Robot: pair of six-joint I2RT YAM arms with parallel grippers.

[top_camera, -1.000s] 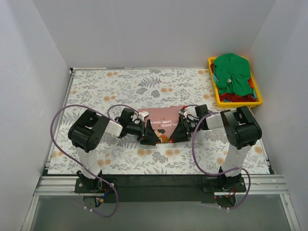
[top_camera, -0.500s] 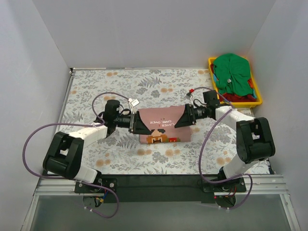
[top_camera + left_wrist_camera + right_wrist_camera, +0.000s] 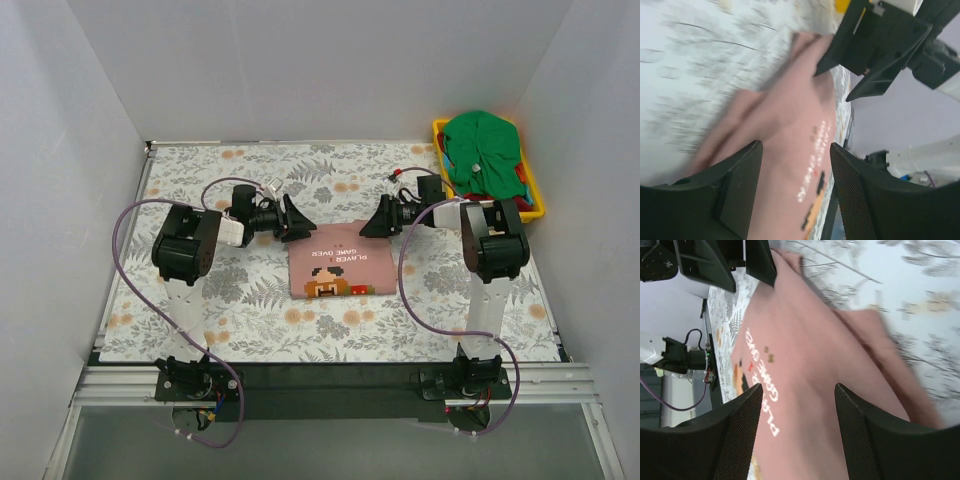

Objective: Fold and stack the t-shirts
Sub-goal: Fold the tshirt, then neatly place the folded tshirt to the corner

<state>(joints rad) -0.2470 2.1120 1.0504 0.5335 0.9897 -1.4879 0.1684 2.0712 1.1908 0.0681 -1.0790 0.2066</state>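
A dusty pink t-shirt (image 3: 335, 262) lies folded on the floral cover, with a pixel graphic and white lettering facing up. My left gripper (image 3: 298, 222) hangs open and empty over its far left corner. My right gripper (image 3: 368, 225) hangs open and empty over its far right corner. The left wrist view shows the pink shirt (image 3: 790, 115) between my open left gripper (image 3: 795, 150), with the right gripper (image 3: 880, 55) opposite. The right wrist view shows the shirt (image 3: 815, 340) under my open right gripper (image 3: 799, 390). A bright green shirt (image 3: 483, 145) lies on red cloth (image 3: 490, 203) at the far right.
The yellow plastic bin (image 3: 537, 190) that holds the green and red cloth stands at the far right corner. White walls close in the floral table cover (image 3: 200, 170) on three sides. Purple cables loop beside both arms.
Both grippers have moved from the shirt's near edge, along its sides, to its far corners. The arms now reach further out. The shirt lies flat and looks about even in width on both sides.
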